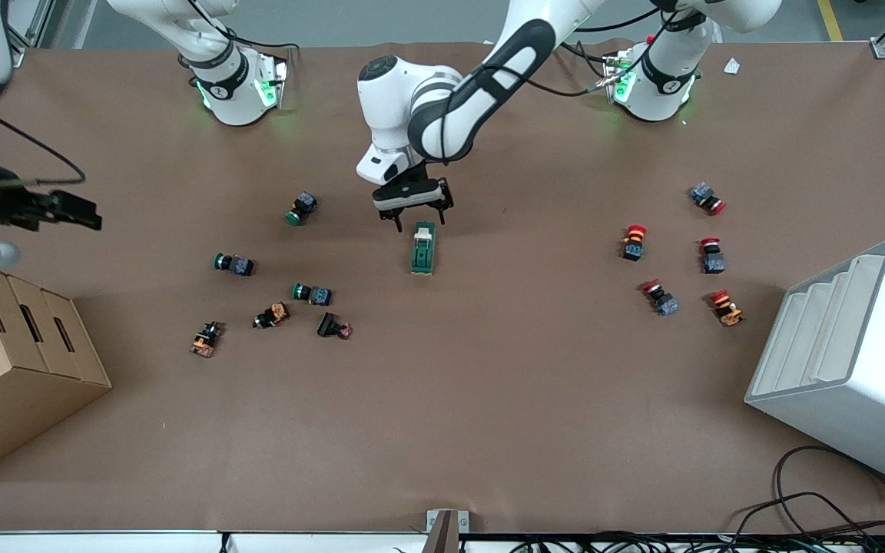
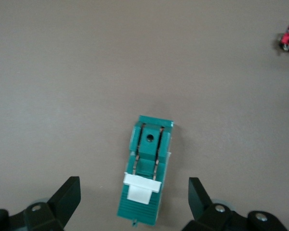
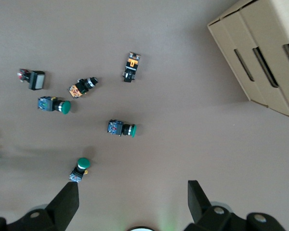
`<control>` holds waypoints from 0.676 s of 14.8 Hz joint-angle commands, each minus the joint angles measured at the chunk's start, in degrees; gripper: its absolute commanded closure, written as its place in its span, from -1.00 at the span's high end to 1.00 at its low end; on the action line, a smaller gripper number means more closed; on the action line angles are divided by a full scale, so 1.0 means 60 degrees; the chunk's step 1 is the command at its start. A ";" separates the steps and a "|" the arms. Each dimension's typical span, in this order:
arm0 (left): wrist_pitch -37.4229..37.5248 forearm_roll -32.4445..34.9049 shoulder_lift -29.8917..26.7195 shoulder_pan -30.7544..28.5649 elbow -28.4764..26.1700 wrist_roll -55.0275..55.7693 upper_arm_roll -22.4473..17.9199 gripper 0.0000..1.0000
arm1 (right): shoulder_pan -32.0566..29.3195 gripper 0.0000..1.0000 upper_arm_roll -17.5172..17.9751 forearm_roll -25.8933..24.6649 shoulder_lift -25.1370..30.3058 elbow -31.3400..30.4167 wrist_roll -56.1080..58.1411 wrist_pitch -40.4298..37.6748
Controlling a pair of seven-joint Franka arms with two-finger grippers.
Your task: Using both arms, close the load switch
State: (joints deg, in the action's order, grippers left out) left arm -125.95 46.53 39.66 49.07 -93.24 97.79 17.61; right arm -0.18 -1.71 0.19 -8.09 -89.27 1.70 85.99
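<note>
The left gripper (image 1: 411,217) hangs low over the table's middle with its fingers (image 2: 67,196) spread wide and nothing between them. Just at its 6 o'clock in the front view lies the load switch (image 1: 422,248), flat on the brown table (image 1: 488,399), close to the fingertips but not touched by them. The switch is a dark green oblong block. The left wrist view shows a raised green centre piece with a small dark hole, two thin metal strips running along it, and a white lever piece (image 2: 141,186) across the end nearest the gripper.

The right gripper (image 1: 66,210) is held high over the right arm's end of the table, to the side of the cardboard box (image 1: 12,361), its fingers (image 3: 65,204) also spread and empty.

At the switch's 9 o'clock in the front view sits a scatter of green-capped pushbuttons (image 1: 233,263) with orange and black ones nearer the camera. At its 3 o'clock, well apart, are red-capped pushbuttons (image 1: 633,241), and a white stepped bin (image 1: 850,353) stands at the left arm's end.
</note>
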 commanded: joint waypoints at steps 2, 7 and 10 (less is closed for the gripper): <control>-0.0322 0.2826 0.0201 0.0331 -0.0820 0.1919 -0.0048 0.95 | 0.0044 1.00 0.0095 0.0129 -0.0380 0.0201 -0.0383 0.0009; -0.0322 0.5818 0.0552 0.0434 -0.1453 0.4834 -0.0048 0.96 | 0.0717 1.00 0.0109 0.0994 -0.0409 -0.0062 -0.3224 0.0301; -0.0205 0.7373 0.0816 0.0508 -0.1583 0.6477 -0.0063 0.96 | 0.1303 1.00 0.0095 0.1505 -0.0424 -0.0341 -0.4949 0.0798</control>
State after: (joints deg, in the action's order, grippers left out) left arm -127.18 86.17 44.15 51.56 -102.18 131.60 17.63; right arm 5.63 -1.09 7.19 -11.09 -89.47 -21.13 88.69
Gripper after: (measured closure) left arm 0.018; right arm 0.000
